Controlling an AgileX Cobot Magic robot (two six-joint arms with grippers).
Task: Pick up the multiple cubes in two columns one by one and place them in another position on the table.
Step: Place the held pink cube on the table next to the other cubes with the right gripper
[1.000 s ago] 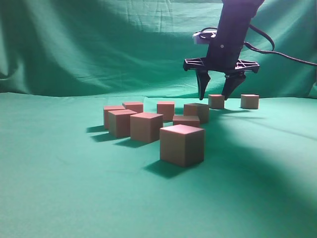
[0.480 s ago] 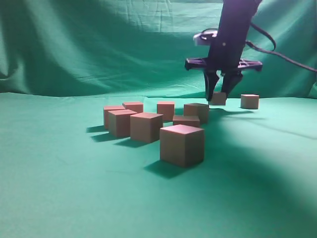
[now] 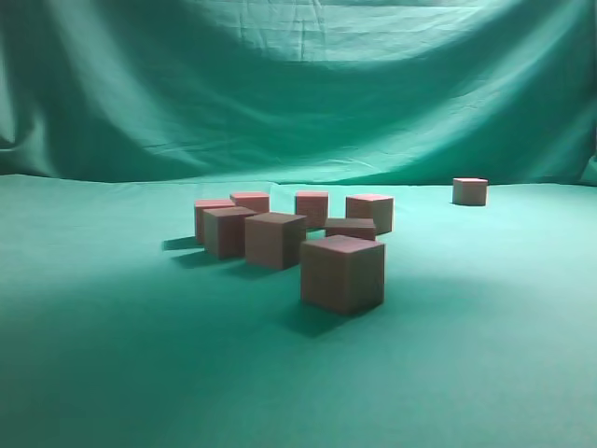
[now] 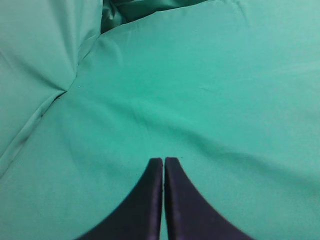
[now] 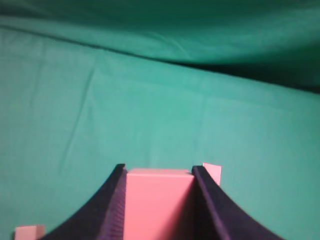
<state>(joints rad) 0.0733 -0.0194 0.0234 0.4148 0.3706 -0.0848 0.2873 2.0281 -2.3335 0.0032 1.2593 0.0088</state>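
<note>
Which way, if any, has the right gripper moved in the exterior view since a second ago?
Yes. It has lifted up out of the exterior view, taking the cube that stood left of the far lone cube, which stays put.

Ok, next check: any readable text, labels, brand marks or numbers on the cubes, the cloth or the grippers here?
None. The cubes show plain faces, the green cloth is unmarked, and the left gripper and right gripper, shut on a cube, carry no lettering.
</note>
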